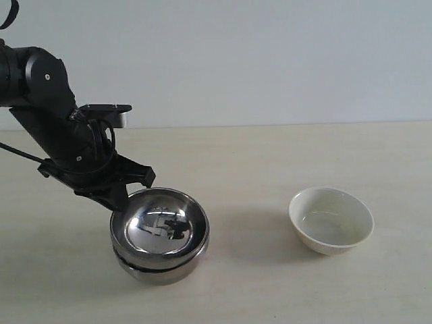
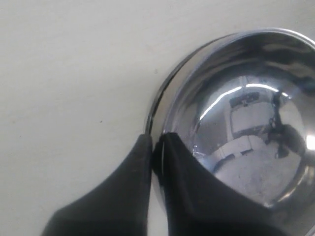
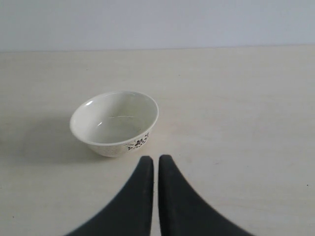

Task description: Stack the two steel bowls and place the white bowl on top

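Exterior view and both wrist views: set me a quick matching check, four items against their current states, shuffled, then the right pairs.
Items:
1. upper steel bowl
2. lower steel bowl
3. white bowl
4. right gripper

States:
A. empty, standing alone on the table
B. shut, holding nothing
C. rim pinched by the left gripper
D. sitting under another bowl

Pairs: 1-C, 2-D, 3-A, 4-B
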{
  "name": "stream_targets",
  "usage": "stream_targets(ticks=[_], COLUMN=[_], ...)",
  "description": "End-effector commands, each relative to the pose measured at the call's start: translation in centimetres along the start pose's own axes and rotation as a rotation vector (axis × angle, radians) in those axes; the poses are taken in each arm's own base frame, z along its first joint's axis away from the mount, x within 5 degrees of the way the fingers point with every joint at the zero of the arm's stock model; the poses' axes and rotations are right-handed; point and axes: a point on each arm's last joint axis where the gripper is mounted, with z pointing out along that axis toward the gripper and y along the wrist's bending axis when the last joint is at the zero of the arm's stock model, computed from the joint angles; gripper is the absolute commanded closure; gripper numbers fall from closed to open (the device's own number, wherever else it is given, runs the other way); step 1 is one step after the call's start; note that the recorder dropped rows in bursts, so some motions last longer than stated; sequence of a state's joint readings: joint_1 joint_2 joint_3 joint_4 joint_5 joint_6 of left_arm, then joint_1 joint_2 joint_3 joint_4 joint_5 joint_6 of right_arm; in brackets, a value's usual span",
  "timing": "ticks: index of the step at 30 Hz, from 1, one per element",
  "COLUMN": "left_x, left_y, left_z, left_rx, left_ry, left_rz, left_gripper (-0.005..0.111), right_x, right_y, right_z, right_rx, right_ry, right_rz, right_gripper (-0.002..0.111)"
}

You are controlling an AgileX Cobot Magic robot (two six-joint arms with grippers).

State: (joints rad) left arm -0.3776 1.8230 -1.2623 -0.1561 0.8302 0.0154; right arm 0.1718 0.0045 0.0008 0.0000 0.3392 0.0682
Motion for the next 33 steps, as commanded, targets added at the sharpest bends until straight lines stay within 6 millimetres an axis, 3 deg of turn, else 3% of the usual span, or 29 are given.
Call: stream_targets(ticks=[1,12,17,25,33], left_x=[-0.1,-0.1,-0.2,-0.5,-0.1], left_y=[0.0,-0.4,-0.5,-0.8,-0.7], left_z=[0.1,3.3,2.5,-1.1,-0.5], left_rx=[-0.002,0.058,0.062,0.057,0.055], left_ry=[0.008,0.063,0.047,-0.041,-0.02], left_rz=[-0.008,-0.036,-0.021,0.007,0.003], left_gripper=[0.103,0.103,0.103,0.103,0.103], right_x=[-0.1,-0.1,-0.1,-0.1,-0.1], right_y=[0.0,0.0,0.0,0.0,0.0], right_z=[0.0,0.0,0.0,0.0,0.0], right_rx=[0.003,0.003,0.003,0.003,0.003], right_ry=[-0.01,-0.01,-0.01,-0.01,-0.01], right_rz=[-0.009,-0.009,-0.009,-0.009,-0.009], right_gripper=[0.108,0.108,0.108,0.108,0.108])
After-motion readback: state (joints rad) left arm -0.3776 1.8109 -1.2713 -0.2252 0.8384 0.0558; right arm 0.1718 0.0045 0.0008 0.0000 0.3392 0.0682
